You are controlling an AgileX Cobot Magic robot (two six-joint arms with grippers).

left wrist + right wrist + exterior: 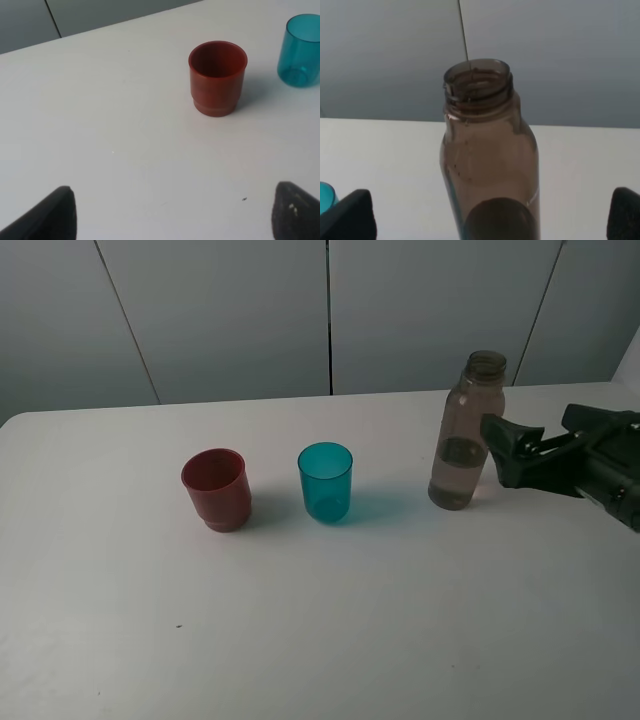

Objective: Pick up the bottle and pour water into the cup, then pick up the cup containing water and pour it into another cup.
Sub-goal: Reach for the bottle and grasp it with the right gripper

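Note:
The smoky brown bottle (pixel 466 430) stands upright and uncapped at the right of the table, with water in its lower part. My right gripper (pixel 527 425) is open just to its right, level with its middle and not touching it. In the right wrist view the bottle (pixel 487 165) rises close ahead between the gripper's (pixel 490 215) two dark fingertips (pixel 350 215). The teal cup (pixel 325 482) stands mid-table, and the red cup (pixel 216 489) is to its left. My left gripper (pixel 177 212) is open above bare table, well short of the red cup (pixel 217 77) and the teal cup (pixel 301 50).
The white table (pixel 300 640) ends at a back edge in front of grey wall panels (pixel 230 310). A tiny dark speck (pixel 179 626) lies on the table near the front left.

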